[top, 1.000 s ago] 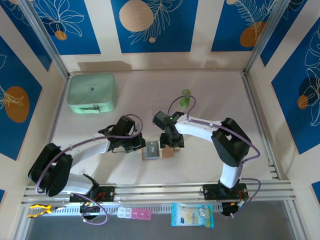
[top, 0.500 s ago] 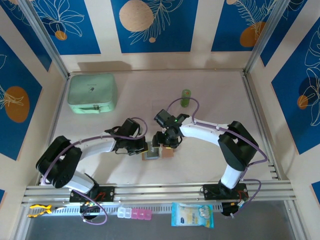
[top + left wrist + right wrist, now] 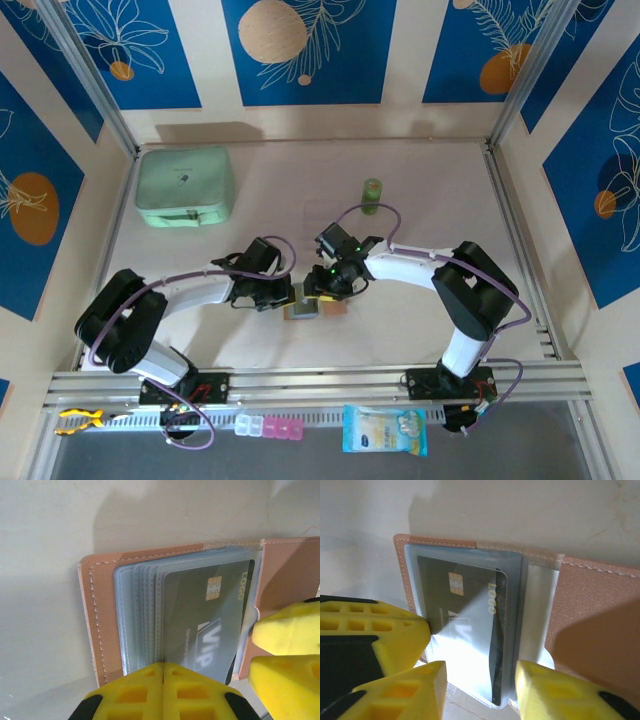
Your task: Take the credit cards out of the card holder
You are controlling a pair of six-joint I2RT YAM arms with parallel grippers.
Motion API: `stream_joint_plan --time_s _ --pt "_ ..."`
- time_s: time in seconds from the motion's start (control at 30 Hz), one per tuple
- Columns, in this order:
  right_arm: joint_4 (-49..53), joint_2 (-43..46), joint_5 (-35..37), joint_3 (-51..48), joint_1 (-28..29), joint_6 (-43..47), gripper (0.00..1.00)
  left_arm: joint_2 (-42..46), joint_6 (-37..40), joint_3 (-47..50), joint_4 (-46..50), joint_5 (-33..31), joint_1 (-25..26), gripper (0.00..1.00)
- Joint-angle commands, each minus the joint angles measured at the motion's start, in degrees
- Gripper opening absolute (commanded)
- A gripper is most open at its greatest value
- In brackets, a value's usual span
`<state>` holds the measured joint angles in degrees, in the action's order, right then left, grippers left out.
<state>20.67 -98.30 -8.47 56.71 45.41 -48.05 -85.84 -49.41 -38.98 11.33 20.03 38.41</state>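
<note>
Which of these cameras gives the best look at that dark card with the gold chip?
The left wrist view: the dark card sits in its clear sleeve, chip and VIP lettering readable. The right wrist view catches it too, but glare washes out its lower half. From the top camera it is too small to tell.
</note>
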Motion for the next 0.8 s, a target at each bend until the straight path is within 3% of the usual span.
stream_joint_plan --time_s 0.0,0.77 --pt "-3.1 0.8 -3.2 -1.2 -0.6 -0.2 0.37 -0.4 1.3 -0.5 3.4 -3.0 0.4 0.01" --pt "-7.3 -1.9 -5.8 -4.0 -1.6 -1.2 0.29 -0.2 1.1 -0.3 3.5 -3.1 0.4 0.01"
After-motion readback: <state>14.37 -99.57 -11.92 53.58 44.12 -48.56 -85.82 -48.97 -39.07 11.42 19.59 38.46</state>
